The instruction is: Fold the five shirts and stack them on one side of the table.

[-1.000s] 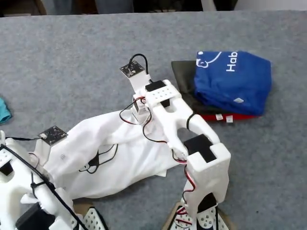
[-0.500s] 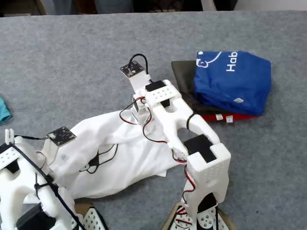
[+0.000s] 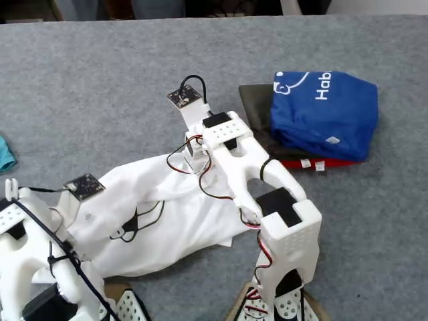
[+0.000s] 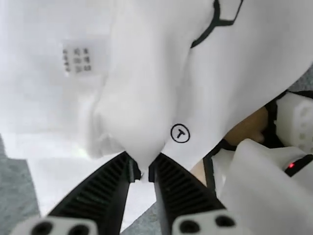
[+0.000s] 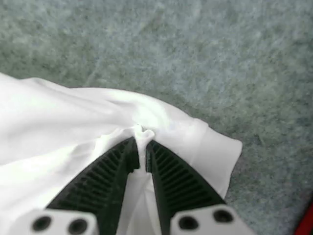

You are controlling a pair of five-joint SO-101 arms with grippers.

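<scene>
A white shirt point(image 3: 157, 217) with a black line drawing lies crumpled on the grey table, between the two arms. My left gripper point(image 4: 140, 173) is shut on a pinched fold of the white shirt point(image 4: 146, 98) at its near-left part. At the far edge of the cloth, my right gripper point(image 5: 142, 149) is shut on a bunched fold of the white shirt point(image 5: 73, 127). On the right of the table sits a stack of folded shirts: blue point(image 3: 328, 114) on top, a dark one point(image 3: 254, 107) under it, red point(image 3: 314, 162) at the bottom.
A teal cloth point(image 3: 5, 155) pokes in at the left edge. The right arm point(image 3: 267, 200) rises from the table's near edge, beside the stack. Grey table point(image 3: 100, 73) stretches open behind the white shirt.
The left arm has shifted a little forward and closed its gripper on the white shirt. The right arm has stayed still.
</scene>
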